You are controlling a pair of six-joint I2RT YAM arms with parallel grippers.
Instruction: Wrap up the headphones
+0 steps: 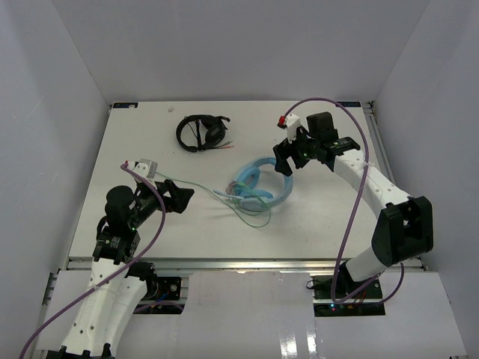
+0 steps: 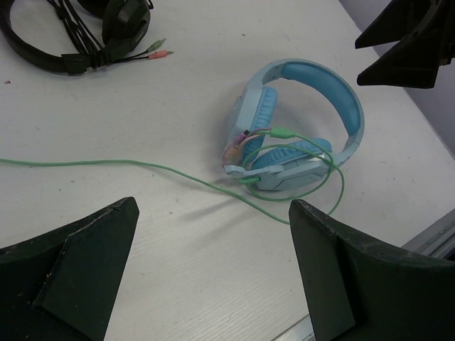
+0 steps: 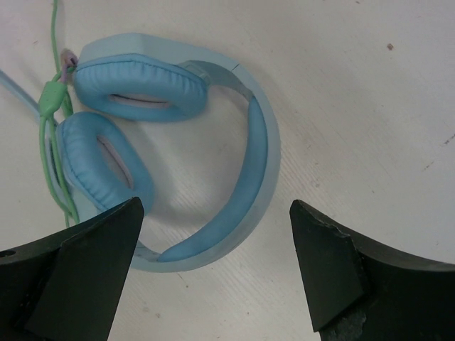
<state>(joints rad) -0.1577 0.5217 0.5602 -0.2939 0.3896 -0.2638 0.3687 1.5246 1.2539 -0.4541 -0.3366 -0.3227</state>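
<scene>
Headphones [image 1: 262,187] lie flat on the table [image 1: 135,142], a little toward 3 o'clock from its middle. The band [image 1: 287,185] bows out toward 3 o'clock and the two padded cups [image 1: 241,188] are folded together on the 9 o'clock side. Their cable [image 1: 196,185] makes what looks like one loose loop around the nearer cup, with slack spilling toward 6 o'clock. The rest runs in a long thin line across the surface toward 9 o'clock, and I can see its plug end on the cups. I judge the wrap barely begun: one slack turn at most and nothing snug. Nearly the whole length is left to gather and wind on, and then the end needs tucking.

My right gripper [image 1: 284,161] hovers at 1 o'clock of the headphones, above the band, with its fingers spread wide and holding nothing. In its wrist view the band and both cups show below, between the two fingers. My left gripper [image 1: 182,197] sits at 9 o'clock, well apart from the cups, fingers likewise spread and empty, the cable lying on the table just beyond their tips. Smaller black headphones [image 1: 200,132] rest at 11 o'clock, apart from all this.
</scene>
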